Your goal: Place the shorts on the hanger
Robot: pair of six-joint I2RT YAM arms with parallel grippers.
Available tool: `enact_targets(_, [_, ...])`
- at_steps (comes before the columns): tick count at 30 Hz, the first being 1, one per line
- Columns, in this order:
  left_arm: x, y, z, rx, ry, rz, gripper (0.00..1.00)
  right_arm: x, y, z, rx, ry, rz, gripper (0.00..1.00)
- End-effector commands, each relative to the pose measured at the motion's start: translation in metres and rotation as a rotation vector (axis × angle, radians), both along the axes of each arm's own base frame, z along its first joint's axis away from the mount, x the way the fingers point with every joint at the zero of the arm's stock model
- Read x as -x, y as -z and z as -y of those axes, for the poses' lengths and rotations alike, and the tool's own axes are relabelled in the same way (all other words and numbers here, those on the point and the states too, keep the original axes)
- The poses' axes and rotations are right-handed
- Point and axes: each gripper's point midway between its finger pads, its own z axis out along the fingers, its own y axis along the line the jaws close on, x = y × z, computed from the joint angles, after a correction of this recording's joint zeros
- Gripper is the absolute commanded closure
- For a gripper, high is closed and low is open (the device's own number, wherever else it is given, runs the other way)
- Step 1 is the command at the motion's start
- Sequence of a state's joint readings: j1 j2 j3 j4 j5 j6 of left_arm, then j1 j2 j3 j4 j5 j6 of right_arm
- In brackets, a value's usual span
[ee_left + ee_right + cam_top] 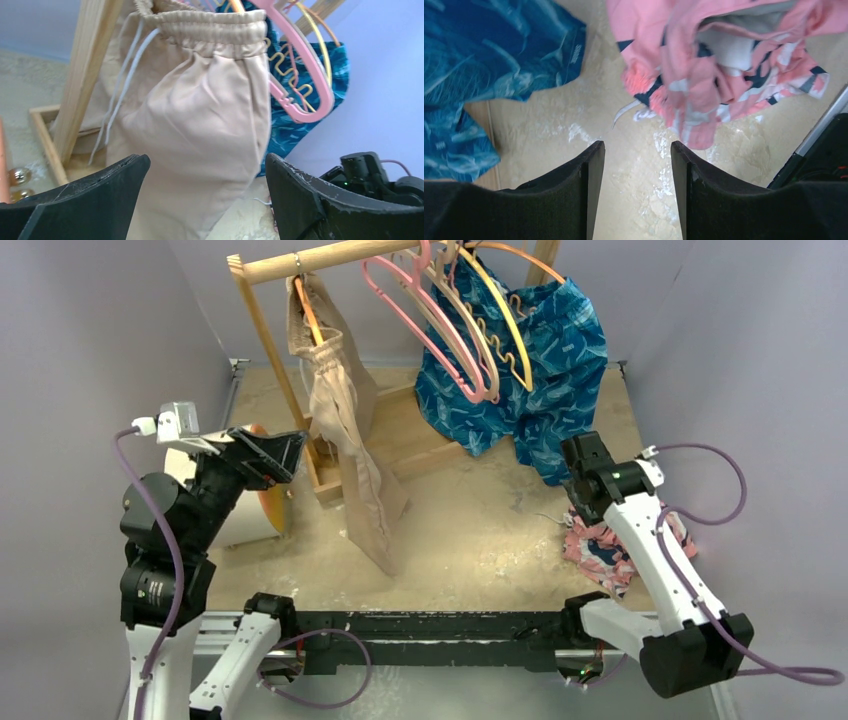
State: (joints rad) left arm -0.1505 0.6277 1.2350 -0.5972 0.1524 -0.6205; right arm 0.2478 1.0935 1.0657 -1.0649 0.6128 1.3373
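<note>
The pink leafy-print shorts point(610, 548) lie crumpled on the table at the right, partly under my right arm; in the right wrist view the shorts point(719, 60) lie just ahead of the fingers, with the white drawstring point(626, 111) trailing left. The pink hanger point(425, 325) hangs empty on the wooden rail, and shows in the left wrist view point(305, 75). My right gripper point(578, 472) is open and empty above the table point(636, 150). My left gripper point(290, 450) is open and empty, facing the beige shorts point(200, 120).
Beige shorts point(340, 430) hang at the rail's left end on an orange hanger. Blue patterned shorts point(540, 370) hang at the right, behind beige and yellow hangers point(500, 320). The rack's wooden base point(400, 440) sits mid-table. A white roll point(245, 505) lies by my left arm.
</note>
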Motion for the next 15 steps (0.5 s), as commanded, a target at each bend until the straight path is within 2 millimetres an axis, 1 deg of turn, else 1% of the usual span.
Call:
enact_targets(1, [0.017,-0.037,0.016,0.034,0.108,0.134,0.11,0.019,-0.002,0.031,0.055,0.178,0.044,0.45])
enact_targets(3, [0.020,-0.035,0.022,0.030,0.147,0.131,0.12,0.022,0.001,0.037,0.063,0.202,0.030,0.45])
enact_targets(6, [0.020,-0.025,0.027,0.021,0.181,0.112,0.12,0.024,0.005,0.045,0.082,0.225,0.009,0.44])
enact_targets(9, [0.018,-0.008,0.030,0.013,0.198,0.078,0.12,0.024,0.009,0.049,0.099,0.234,0.006,0.44])
enact_targets(11, [0.015,0.004,0.030,0.011,0.197,0.048,0.12,0.017,0.011,0.046,0.092,0.202,0.018,0.44])
enact_targets(15, [0.010,0.035,0.033,-0.024,0.215,-0.049,0.13,0.018,0.026,0.041,0.067,0.178,-0.008,0.47])
